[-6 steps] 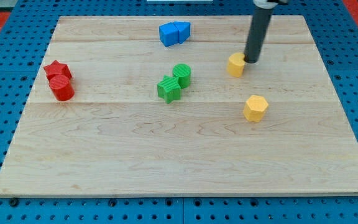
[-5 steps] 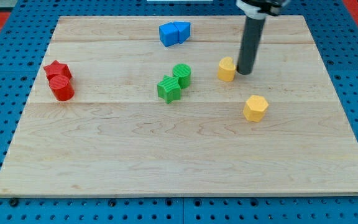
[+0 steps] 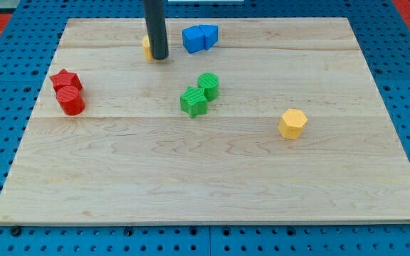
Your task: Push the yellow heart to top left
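The yellow heart [image 3: 146, 45] lies near the view's top, left of centre, and is mostly hidden behind my rod; only a yellow sliver shows at the rod's left side. My tip [image 3: 160, 57] rests on the wooden board [image 3: 212, 178] right against the heart, on its right and lower side. A yellow hexagon block [image 3: 292, 123] lies far off at the view's right.
Two blue blocks [image 3: 200, 37] sit together just right of my tip at the view's top. A green pair [image 3: 199, 93] lies near the middle. A red star and a red cylinder [image 3: 67, 91] sit together at the view's left.
My tip has swept from the view's right to the upper left of centre, and the yellow heart has moved with it, past the blue blocks. The other blocks have not moved.
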Robot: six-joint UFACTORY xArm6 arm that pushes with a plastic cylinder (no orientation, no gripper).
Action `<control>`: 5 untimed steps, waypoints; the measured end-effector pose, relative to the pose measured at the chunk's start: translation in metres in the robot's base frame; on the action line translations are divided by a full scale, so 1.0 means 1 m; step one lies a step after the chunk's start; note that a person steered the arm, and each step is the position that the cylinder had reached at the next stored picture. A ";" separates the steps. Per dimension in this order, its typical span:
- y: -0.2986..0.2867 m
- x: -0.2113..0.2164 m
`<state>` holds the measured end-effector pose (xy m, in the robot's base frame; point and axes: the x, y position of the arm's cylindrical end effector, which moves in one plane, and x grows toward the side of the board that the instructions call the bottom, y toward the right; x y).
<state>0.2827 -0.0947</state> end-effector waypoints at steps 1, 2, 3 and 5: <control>-0.006 -0.019; 0.010 -0.027; -0.025 -0.033; -0.053 -0.070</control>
